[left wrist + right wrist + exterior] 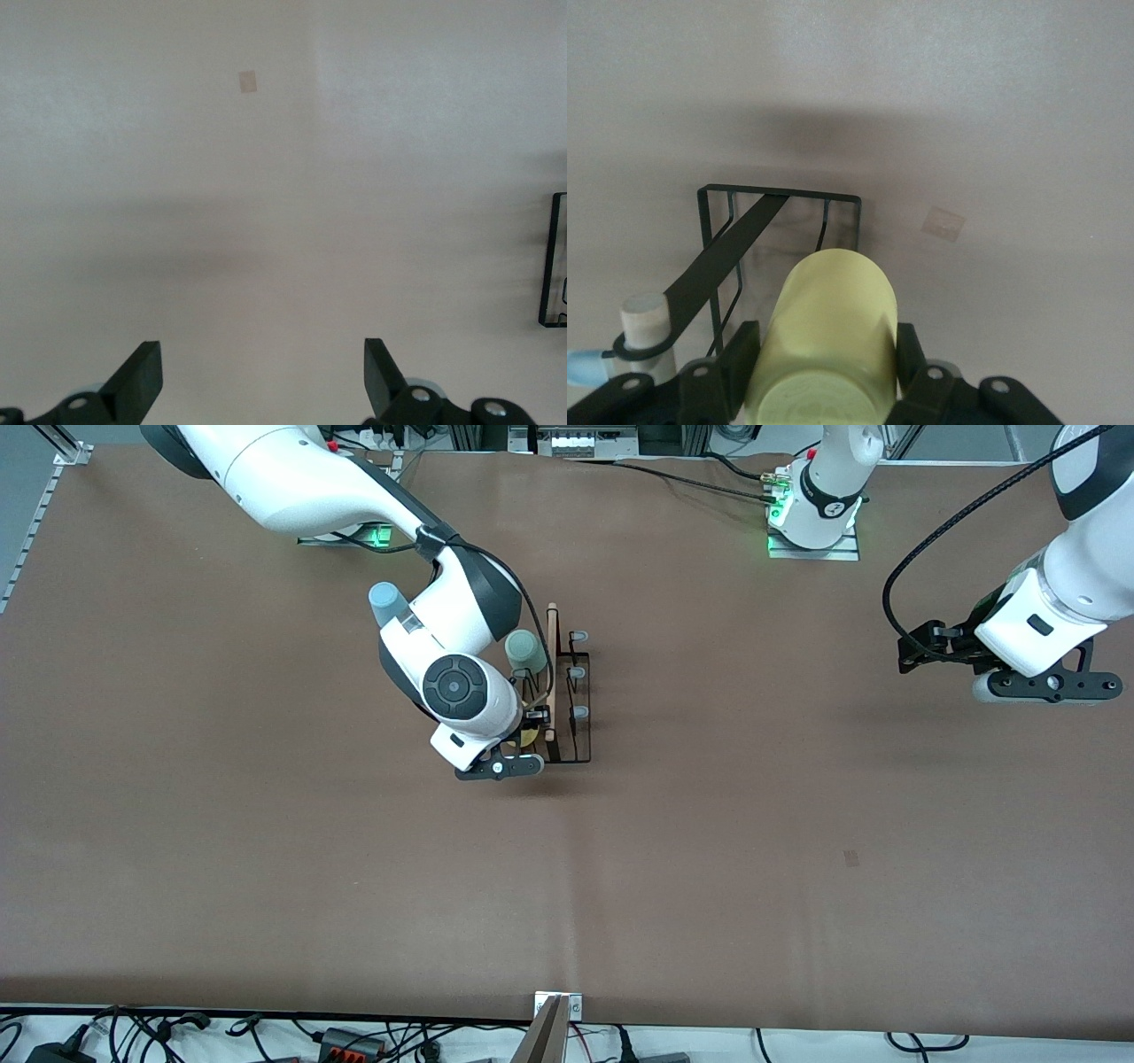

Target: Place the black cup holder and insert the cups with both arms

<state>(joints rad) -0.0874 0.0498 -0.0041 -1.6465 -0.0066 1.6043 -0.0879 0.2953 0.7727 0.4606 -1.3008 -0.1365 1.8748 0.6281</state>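
Note:
The black cup holder [580, 717] stands mid-table; its wire base also shows in the right wrist view [780, 197] and a corner in the left wrist view [554, 257]. A mint-green cup [524, 651] sits tilted on a peg beside the wooden rod [552, 664]. My right gripper [524, 733] [824, 347] is shut on the yellow cup [833, 319] [530, 737], held over the holder's end nearer the front camera. The light blue cup [386, 602] shows beside the right forearm, partly hidden. My left gripper [912, 651] [263, 354] waits open and empty over bare table at the left arm's end.
A small tape mark [851, 857] lies on the brown table, also in the left wrist view [248, 81] and the right wrist view [943, 221]. Cables and plugs [337, 1036] run along the table's front edge. The arm bases stand at the back.

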